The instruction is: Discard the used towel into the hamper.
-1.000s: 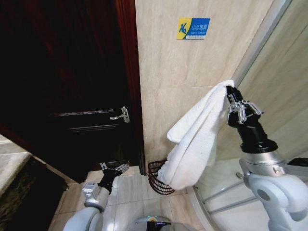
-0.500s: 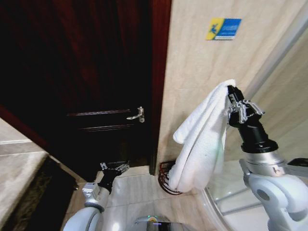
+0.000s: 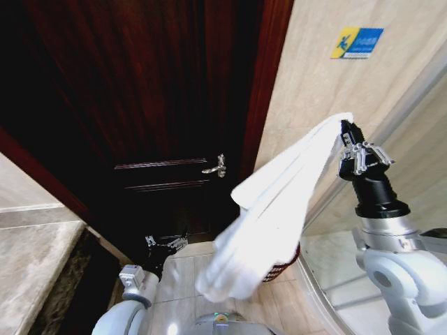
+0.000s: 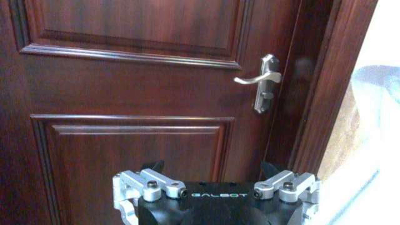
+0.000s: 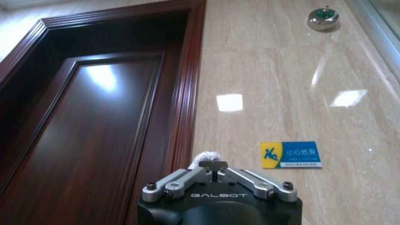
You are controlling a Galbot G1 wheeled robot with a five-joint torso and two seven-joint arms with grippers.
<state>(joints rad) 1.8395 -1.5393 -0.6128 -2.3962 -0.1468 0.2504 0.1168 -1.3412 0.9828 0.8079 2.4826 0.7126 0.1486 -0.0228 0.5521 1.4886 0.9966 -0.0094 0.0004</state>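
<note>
Both grippers are black with silver screwed finger links and GALBOT lettering; the arms are pale grey, right wrist section black

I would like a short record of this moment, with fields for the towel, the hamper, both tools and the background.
towel: white towel, hanging from the right tool, swung out toward the door
hamper: reddish-brown wire hamper on the floor by the wall, mostly behind the towel
right tool: right tool raised high, shut on the towel's corner
left tool: left tool low, open, empty
background: dark wooden door, metal door handle
</note>
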